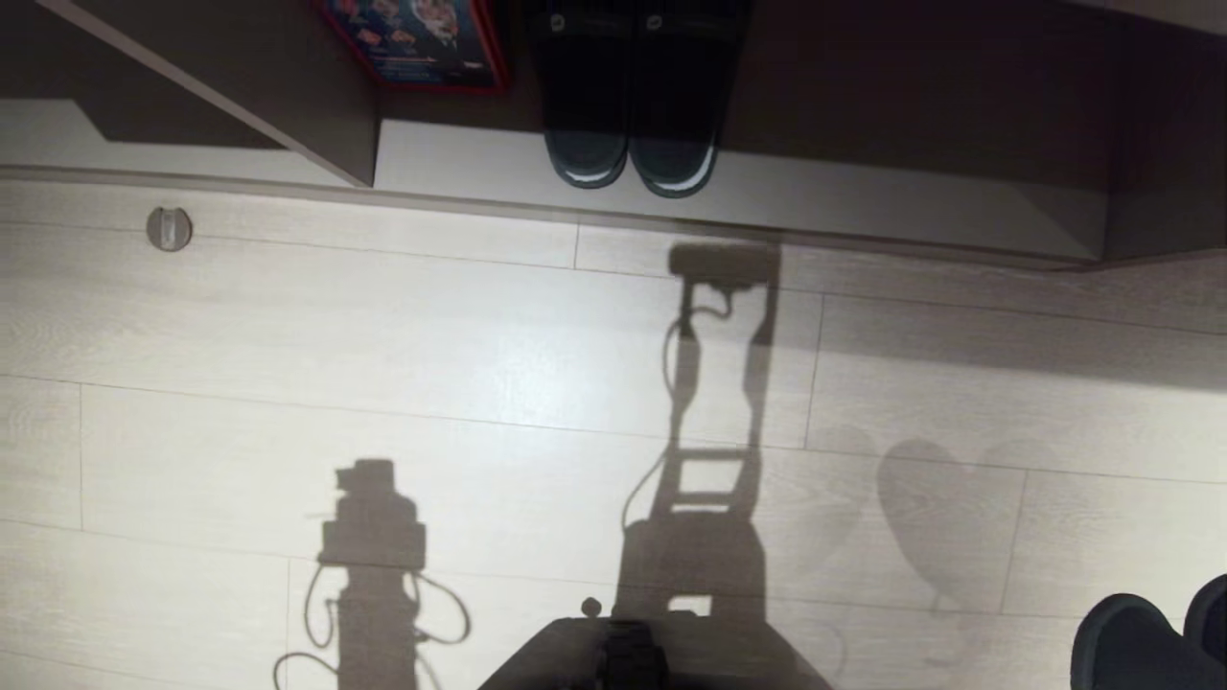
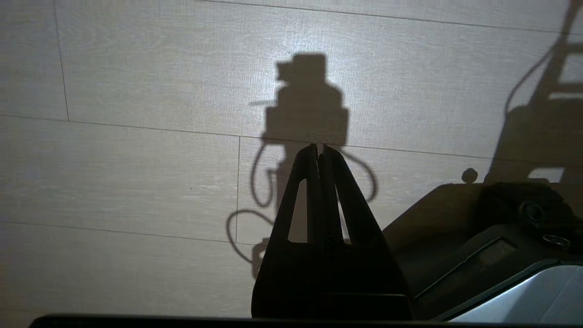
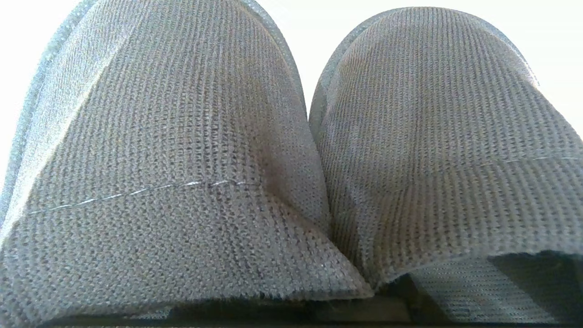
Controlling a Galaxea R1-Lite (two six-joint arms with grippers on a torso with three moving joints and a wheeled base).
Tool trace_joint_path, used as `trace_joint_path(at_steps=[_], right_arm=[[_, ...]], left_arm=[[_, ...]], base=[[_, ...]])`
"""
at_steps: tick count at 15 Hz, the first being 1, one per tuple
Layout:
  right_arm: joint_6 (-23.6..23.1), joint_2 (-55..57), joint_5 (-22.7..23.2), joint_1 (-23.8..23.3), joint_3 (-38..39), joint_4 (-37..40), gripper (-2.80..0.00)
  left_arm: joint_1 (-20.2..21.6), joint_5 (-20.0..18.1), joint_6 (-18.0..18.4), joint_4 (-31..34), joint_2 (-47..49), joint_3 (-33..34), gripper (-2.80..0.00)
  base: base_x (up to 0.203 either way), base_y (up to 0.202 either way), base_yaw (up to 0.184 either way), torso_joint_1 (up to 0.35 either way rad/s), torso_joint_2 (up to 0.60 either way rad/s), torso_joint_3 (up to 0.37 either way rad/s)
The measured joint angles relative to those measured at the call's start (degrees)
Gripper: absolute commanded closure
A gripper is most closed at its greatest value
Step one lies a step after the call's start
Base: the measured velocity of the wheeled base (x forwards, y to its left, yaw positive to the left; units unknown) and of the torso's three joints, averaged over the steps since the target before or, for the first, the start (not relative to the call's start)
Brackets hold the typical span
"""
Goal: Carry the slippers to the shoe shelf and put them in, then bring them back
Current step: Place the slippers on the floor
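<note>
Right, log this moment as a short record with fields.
slippers: pair side by side, filling the right wrist view; dark toes at the head view's lower right edge
right gripper: jaws shut, itself hidden behind the slippers
left gripper: jaws shut, empty, over bare floor
shelf: ahead; black shoes and a red-edged box inside

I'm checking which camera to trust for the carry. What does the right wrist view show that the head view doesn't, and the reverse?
Only the right wrist view: the knitted toe bands of the slippers side by side, filling the picture. Only the head view: the shoe shelf, black shoes and a colourful box inside it, and the plank floor. Both: the slippers, in the head view just dark toes at the lower right corner.
</note>
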Motion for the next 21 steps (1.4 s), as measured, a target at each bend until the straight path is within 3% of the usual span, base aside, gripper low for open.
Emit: trace_joint_path(at_steps=[21], right_arm=[[0.00,0.06,0.02,0.00,0.00,-0.02,0.00]], left_arm=[[0.00,-0.05,-0.21,0.00,-0.05,0.00,0.00]], base=[[0.000,0.000,0.000,0.002,0.00,0.202]])
